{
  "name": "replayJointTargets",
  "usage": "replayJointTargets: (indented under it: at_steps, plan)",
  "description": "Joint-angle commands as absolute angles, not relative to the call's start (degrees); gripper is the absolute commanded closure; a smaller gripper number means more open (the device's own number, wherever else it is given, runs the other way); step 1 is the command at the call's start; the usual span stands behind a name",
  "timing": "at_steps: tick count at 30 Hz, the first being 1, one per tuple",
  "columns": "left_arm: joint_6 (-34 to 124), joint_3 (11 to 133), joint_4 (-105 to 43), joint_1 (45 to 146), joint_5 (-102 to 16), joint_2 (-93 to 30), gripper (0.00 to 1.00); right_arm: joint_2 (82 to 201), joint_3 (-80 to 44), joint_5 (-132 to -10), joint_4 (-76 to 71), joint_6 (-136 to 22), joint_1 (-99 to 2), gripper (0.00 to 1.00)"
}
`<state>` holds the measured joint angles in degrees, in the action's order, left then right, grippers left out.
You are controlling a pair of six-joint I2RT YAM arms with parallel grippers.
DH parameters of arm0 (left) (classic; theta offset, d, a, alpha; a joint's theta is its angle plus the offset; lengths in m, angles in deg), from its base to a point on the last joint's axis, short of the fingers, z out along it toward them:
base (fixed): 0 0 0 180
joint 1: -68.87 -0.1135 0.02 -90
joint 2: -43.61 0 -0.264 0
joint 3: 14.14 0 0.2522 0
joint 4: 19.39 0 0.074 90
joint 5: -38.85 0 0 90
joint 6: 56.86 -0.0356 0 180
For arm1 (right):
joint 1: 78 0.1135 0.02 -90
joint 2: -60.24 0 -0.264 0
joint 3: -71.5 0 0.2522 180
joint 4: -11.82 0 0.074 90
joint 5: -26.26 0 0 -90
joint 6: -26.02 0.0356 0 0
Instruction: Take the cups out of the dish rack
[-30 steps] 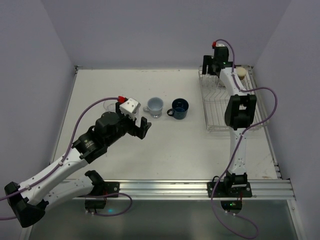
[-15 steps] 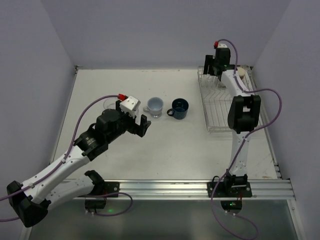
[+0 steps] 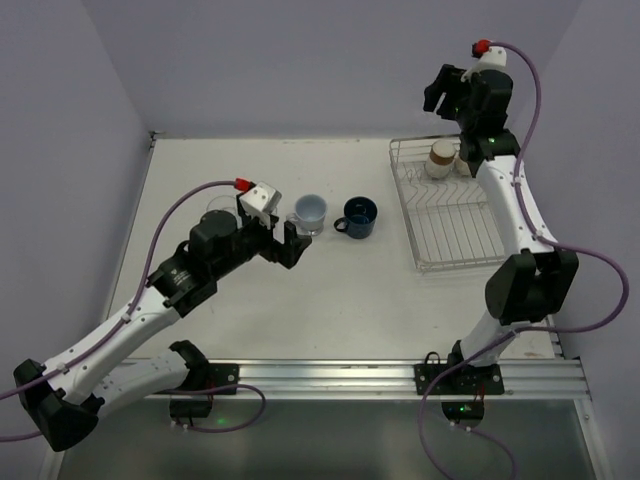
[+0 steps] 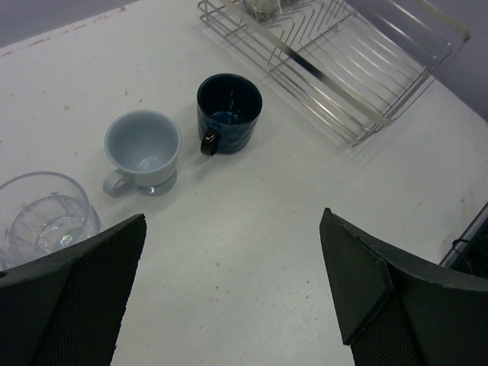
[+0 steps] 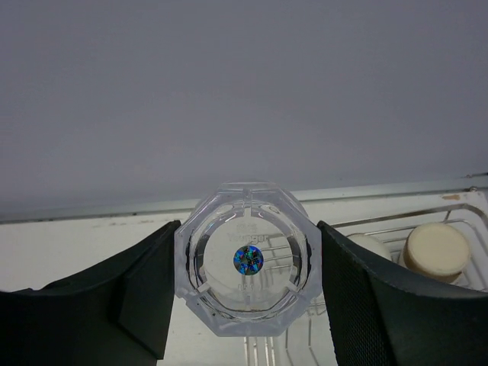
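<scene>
Four cups stand on the table [image 3: 330,300]: two clear glasses [image 4: 46,217], a pale blue cup [image 4: 143,151] and a dark blue mug [image 4: 229,112]. Two cream cups [image 5: 436,252] sit at the far end of the dish rack [image 3: 455,225]. The right hand [image 5: 248,278], high above the rack's far edge, grips one clear tumbler [image 5: 248,259], its base facing the wrist camera. The left hand [image 4: 229,297] hangs wide open near the table cups, with bare table between them and the rack.

Raised right gripper [image 3: 447,97] clasps a glass [image 5: 248,259]; left gripper [image 3: 291,246] gapes low.

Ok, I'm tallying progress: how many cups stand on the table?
4: two glasses far left, a pale blue cup beside them, a dark blue mug nearest the rack. None seems hidden.
</scene>
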<state>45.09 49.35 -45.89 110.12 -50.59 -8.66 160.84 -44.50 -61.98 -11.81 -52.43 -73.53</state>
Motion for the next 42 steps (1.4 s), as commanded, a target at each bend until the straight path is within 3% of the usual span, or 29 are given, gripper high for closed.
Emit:
replayJointTargets:
  at_steps: [1, 6, 10, 15, 19, 27, 30, 35, 36, 37, 38, 42]
  plan:
    - [49.22, 52.79, -41.16, 109.82, -47.02, -9.12, 0.01, 155.55, -36.77, -66.54, -5.92, -47.12, -73.34, 0.75]
    - [58.61, 52.35, -28.99, 109.82, -43.07, -10.97, 0.04, 142.53, -14.92, -78.22, 5.59, -32.45, -73.07, 0.75]
    - [65.21, 51.03, -19.02, 109.82, -38.86, -15.44, 0.13, 131.98, 0.15, -91.12, 20.95, -18.39, -72.9, 0.75]
    - [72.07, 51.3, -10.42, 109.91, -35.33, -20.28, 0.22, 121.78, 15.96, -97.74, 34.34, -2.56, -72.2, 0.75]
    - [76.02, 51.91, -6.27, 109.91, -32.44, -24.32, 0.24, 118.78, 21.96, -100.99, 43.04, 4.39, -71.14, 0.75]
    - [81.66, 52.88, 2.7, 110.26, -26.37, -28.72, 0.31, 119.48, 23.38, -103.81, 46.48, 7.56, -68.24, 0.75]
    - [81.92, 52.97, 2.88, 110.26, -26.28, -29.69, 0.43, 122.37, 23.37, -105.65, 52.17, 10.63, -66.49, 0.75]
    - [81.04, 53.14, 2.89, 110.26, -26.71, -30.22, 0.74, 128.26, 23.9, -106.71, 57.03, 14.06, -63.06, 0.74]
    - [80.52, 53.4, 1.92, 110.26, -27.15, -30.05, 0.81, 128.79, 24.08, -106.63, 57.99, 14.24, -62.1, 0.74]
    - [78.43, 54.28, 0.35, 110.26, -28.55, -29.87, 1.0, 129.23, 24.25, -106.37, 58.09, 14.24, -61.65, 0.73]
    - [76.93, 54.98, -4.19, 110.26, -29.78, -29.52, 1.0, 129.5, 24.6, -106.19, 58.0, 14.16, -61.3, 0.7]
    - [67.62, 59.2, -20.81, 110.26, -40.05, -25.22, 1.0, 126.35, 26.19, -104.61, 51.72, 10.83, -60.94, 0.2]
